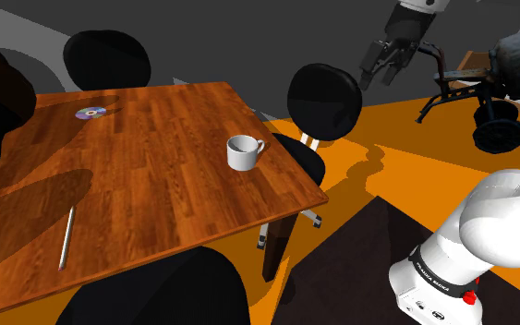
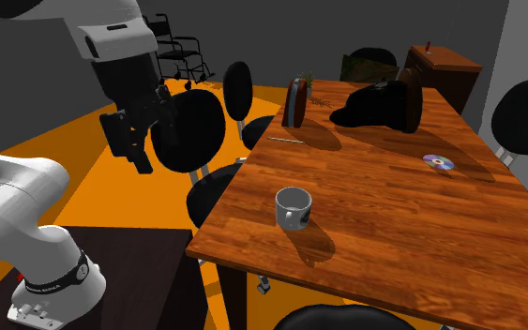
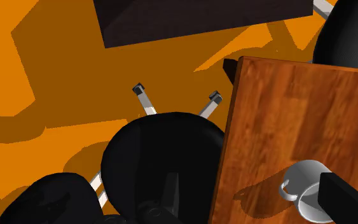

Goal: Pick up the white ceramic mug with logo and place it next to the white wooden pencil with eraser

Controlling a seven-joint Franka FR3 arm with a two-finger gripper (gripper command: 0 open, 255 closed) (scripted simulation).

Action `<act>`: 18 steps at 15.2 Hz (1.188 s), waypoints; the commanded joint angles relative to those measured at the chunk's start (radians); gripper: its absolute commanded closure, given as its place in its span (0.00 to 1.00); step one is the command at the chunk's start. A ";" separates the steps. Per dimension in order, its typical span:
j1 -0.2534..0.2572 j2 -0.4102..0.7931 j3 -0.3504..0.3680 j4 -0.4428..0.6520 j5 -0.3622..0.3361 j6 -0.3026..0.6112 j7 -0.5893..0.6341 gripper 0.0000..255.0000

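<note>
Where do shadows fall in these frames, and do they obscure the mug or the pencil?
Shoulder view: broad dark shadows cover the table toward that view's left, yet the pencil and the lit mug read clearly. Second exterior view: the mug throws a shadow toward that view's lower right. Wrist view: its shadow lies on the wood beside it, hiding nothing.

The desk [image 1: 156,175] is of reddish-brown wood. A white mug [image 1: 243,152] stands upright near its edge at the shoulder view's right, with the handle to the right. A thin pale pencil [image 1: 66,237] lies well apart at the near left. A shiny disc [image 1: 90,113] lies flat near the far edge.
</note>
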 commanded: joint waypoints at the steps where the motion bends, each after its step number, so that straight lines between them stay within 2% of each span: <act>1: 0.000 0.000 0.000 0.000 0.000 0.000 0.000 0.00; 9: 0.030 0.216 0.106 0.012 0.036 0.180 0.120 0.00; 18: 0.050 0.517 0.214 0.125 0.019 0.339 0.261 0.00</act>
